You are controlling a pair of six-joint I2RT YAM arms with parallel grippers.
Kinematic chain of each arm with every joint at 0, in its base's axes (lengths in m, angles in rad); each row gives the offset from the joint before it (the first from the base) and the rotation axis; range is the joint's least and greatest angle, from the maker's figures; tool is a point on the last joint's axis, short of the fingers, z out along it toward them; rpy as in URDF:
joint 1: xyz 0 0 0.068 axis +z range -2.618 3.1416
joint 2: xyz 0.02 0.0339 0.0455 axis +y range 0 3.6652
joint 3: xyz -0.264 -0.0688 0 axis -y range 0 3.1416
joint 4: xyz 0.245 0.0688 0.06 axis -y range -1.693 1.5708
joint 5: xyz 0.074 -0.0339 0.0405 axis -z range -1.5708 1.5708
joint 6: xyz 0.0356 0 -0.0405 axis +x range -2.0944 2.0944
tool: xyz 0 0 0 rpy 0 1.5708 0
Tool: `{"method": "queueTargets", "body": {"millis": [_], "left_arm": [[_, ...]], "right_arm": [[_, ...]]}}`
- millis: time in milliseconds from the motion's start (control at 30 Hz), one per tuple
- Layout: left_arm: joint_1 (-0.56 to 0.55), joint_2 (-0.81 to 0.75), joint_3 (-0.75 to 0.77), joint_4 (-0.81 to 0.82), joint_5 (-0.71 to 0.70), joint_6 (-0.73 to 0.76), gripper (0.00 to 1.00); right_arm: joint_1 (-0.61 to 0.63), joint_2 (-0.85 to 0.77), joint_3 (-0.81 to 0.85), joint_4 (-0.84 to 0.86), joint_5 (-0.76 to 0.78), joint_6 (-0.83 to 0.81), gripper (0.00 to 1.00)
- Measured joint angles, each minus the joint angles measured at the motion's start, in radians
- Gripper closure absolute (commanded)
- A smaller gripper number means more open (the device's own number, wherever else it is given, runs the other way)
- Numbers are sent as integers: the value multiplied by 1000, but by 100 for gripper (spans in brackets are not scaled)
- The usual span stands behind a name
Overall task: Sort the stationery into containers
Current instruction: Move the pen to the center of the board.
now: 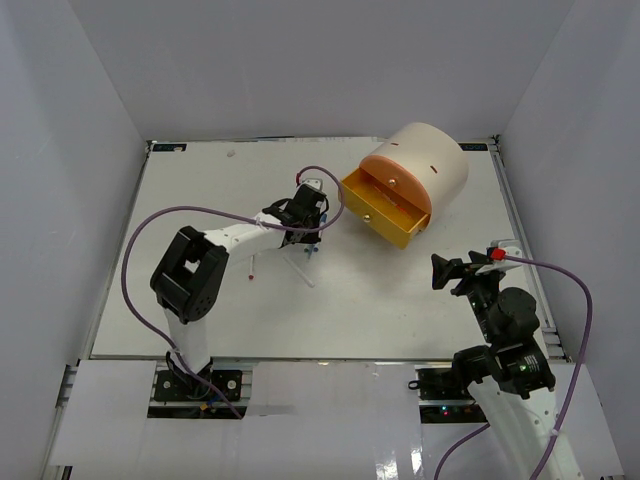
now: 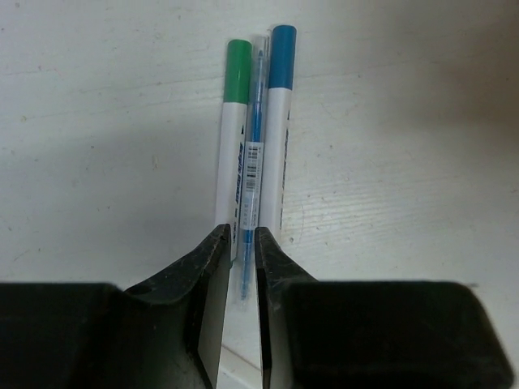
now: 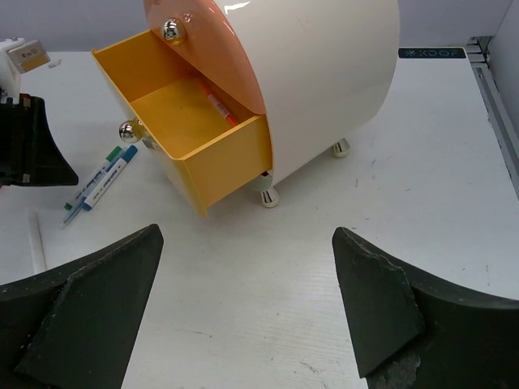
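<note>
Black fingers of the left claw (image 2: pixel 243 235) were closing over the near end of the pen (image 2: pixel 254 154). It lay on the table (image 2: pixel 97 162) with a green marker (image 2: pixel 233 138) just beside it on the left and a blue marker (image 2: pixel 277 138) on the right. Thin, light, stiff and slick, it would likely pivot from an end hold; mid-barrel seemed safer. Further right the yellow drawer (image 3: pixel 231 158) stood open, and the right claw (image 3: pixel 246 235) gaped, holding nothing.

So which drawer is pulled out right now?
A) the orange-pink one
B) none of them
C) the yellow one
C: the yellow drawer sticks out of the cream organiser, with a red pen lying inside it.
</note>
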Motion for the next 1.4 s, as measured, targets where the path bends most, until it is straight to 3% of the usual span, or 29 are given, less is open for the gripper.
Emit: {"method": "queueTargets", "body": {"millis": [600,1400], "left_arm": [[16,113,64,36,53,13,74],[58,114,71,37,53,15,75]], "right_arm": [[0,13,0,0,-16,0,9],[0,16,-2,0,-29,0,9]]}}
